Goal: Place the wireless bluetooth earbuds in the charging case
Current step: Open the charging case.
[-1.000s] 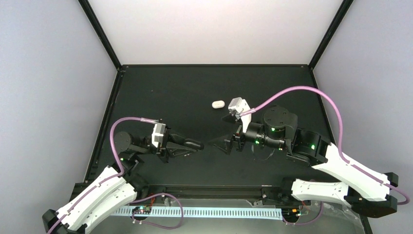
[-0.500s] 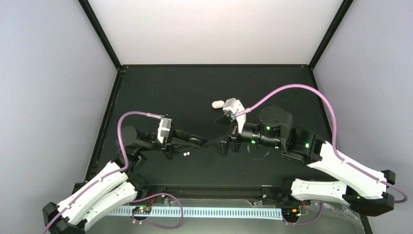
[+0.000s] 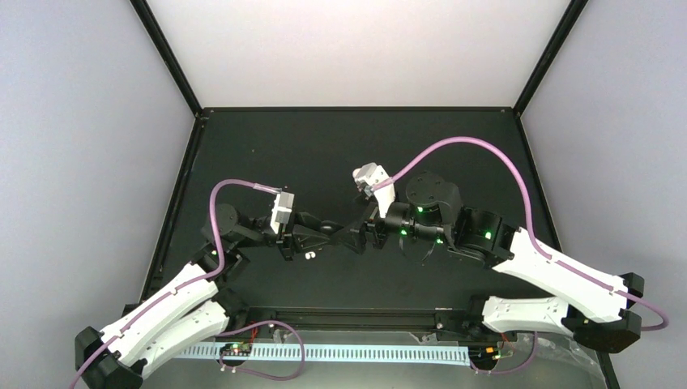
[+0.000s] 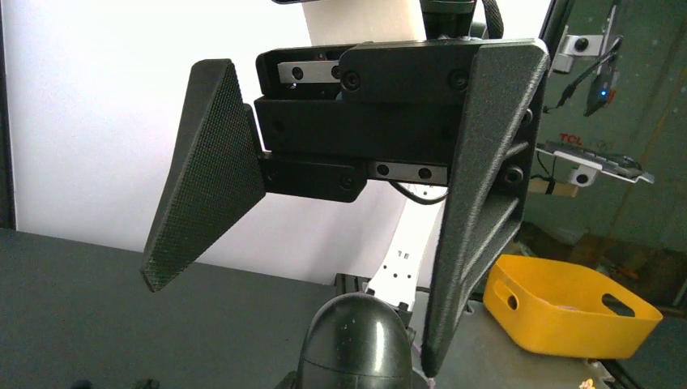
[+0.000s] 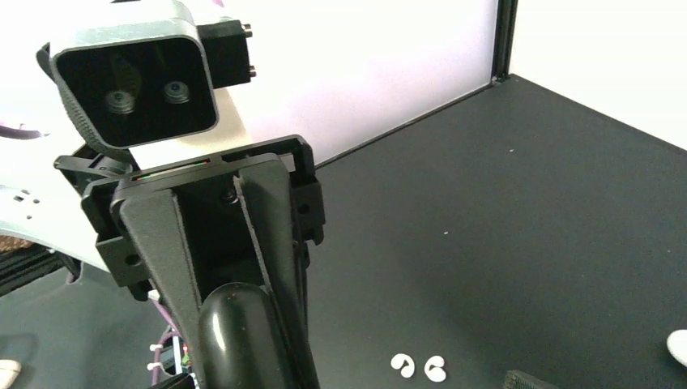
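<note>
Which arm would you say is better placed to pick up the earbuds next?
Probably the right: the right gripper is open and empty, near the loose earbuds, while the left gripper is shut on a black oval object.

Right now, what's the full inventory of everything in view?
earbuds: two, white, side by side on the table below the left gripper
charging case: one, white, on the table, cut off at the edge of the right wrist view
black oval object: one, glossy black, in the left gripper
bin: one, yellow, background, off the table
table: one, black
left gripper: shut on the black oval object
right gripper: open, facing the left gripper
</note>
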You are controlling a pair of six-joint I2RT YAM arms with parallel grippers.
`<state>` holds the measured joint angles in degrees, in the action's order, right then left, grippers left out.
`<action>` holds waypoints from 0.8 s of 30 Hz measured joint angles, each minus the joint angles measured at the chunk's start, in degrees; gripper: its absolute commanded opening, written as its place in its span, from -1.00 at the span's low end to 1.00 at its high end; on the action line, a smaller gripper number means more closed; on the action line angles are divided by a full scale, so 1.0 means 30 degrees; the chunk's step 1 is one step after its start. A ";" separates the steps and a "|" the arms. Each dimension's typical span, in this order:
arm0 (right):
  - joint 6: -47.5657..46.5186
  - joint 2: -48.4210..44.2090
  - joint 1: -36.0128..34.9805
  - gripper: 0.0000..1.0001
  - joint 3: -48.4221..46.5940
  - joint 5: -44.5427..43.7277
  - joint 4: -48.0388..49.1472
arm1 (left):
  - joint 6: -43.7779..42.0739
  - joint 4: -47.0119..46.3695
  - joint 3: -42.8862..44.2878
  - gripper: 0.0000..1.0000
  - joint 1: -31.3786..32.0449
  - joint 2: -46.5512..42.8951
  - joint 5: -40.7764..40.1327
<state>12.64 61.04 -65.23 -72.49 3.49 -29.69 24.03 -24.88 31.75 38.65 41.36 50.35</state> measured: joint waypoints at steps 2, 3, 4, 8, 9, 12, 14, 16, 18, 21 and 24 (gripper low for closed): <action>-0.0051 0.0080 0.0000 0.97 0.0000 -0.0204 0.0007 | -0.0007 -0.0022 0.0000 -0.97 0.0000 -0.0007 0.0000; -0.0058 0.0131 0.0000 0.97 0.0000 -0.0328 0.0015 | -0.0007 -0.0015 0.0000 -0.97 0.0000 -0.0007 0.0000; -0.0066 0.0182 0.0000 0.97 0.0000 -0.0423 0.0015 | -0.0007 -0.0015 0.0000 -0.97 0.0000 -0.0007 0.0000; -0.0095 0.0255 -0.0007 0.97 0.0000 -0.0619 0.0087 | -0.0015 0.0007 0.0000 -0.97 0.0000 0.0000 -0.0015; -0.0117 0.0255 -0.0015 0.97 0.0000 -0.0641 0.0102 | -0.0015 0.0007 0.0000 -0.97 0.0000 0.0000 -0.0015; -0.0168 0.0255 -0.0022 0.97 0.0000 -0.0678 0.0124 | -0.0015 0.0007 0.0000 -0.97 0.0000 0.0000 -0.0022; -0.0226 0.0255 -0.0022 0.97 0.0000 -0.0692 0.0160 | -0.0015 0.0000 0.0000 -0.97 0.0000 0.0000 -0.0015; -0.0262 0.0255 -0.0022 0.97 0.0000 -0.0714 0.0175 | -0.0007 -0.0007 0.0000 -0.97 0.0000 0.0000 -0.0015; -0.0270 0.0255 -0.0022 0.97 0.0007 -0.0758 0.0182 | -0.0015 -0.0007 0.0000 -0.97 0.0000 0.0000 -0.0015; -0.0277 0.0233 -0.0022 0.97 0.0015 -0.0831 0.0182 | -0.0007 -0.0007 0.0000 -0.97 0.0000 0.0000 -0.0015; -0.0342 0.0211 -0.0044 0.97 0.0029 -0.0903 0.0189 | -0.0007 -0.0022 0.0000 -0.97 0.0000 0.0000 -0.0022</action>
<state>11.62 61.67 -65.36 -72.40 0.78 -29.12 24.01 -24.95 31.75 38.65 41.36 50.28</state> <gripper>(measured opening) 0.988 0.215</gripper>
